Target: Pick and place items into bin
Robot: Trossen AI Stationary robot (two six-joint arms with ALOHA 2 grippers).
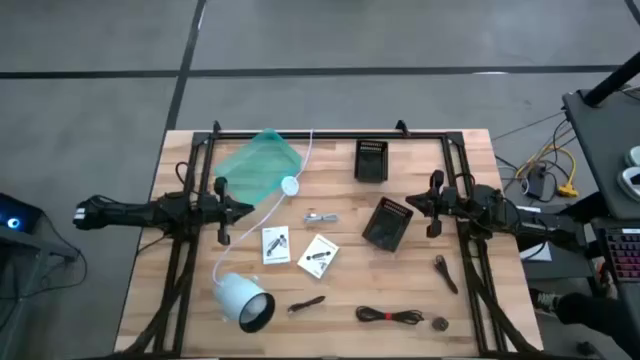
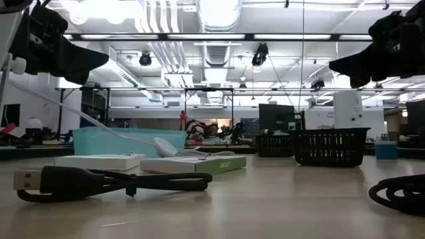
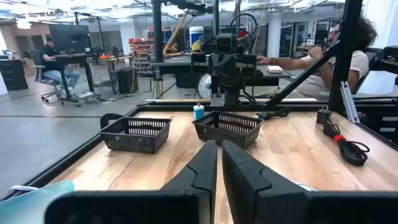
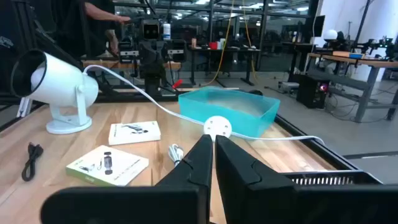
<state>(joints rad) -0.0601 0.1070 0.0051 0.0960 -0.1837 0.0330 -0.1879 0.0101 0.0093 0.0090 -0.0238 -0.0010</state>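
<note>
Nearest the low camera lies a black cable (image 2: 113, 182), a rubbery loop with a flat metal plug at one end, resting on the pale wood-grain table (image 1: 410, 280). Behind it sit two flat white printed cards (image 2: 99, 161) and (image 2: 194, 164), the second with a green edge. From above they lie side by side near the table's middle, one upright (image 1: 276, 245) and one tilted (image 1: 318, 255). Just beyond them is a small bundled white-grey cable (image 1: 320, 217).

Toward the front edge lie the short black cable with the metal plug, the coiled cable (image 1: 390, 316) and, just beside it, a small dark disc (image 1: 439, 323). Another dark folded cable lies nearer the right arm.

Two black mesh baskets stand on the table: a square one (image 1: 371, 161) at the far edge and a tilted one (image 1: 387, 224) near the middle. A translucent teal plastic bin (image 1: 255, 168) sits far left, with a thin white cord and its round white disc (image 1: 290, 185) just beside it. A smooth white cylindrical lamp (image 1: 243, 298) stands on its round base near the front left.

Both arms hover above the table, holding nothing. The left gripper (image 3: 219, 163) and the right gripper (image 4: 213, 160) each have their dark, wedge-shaped fingers pressed nearly together.
</note>
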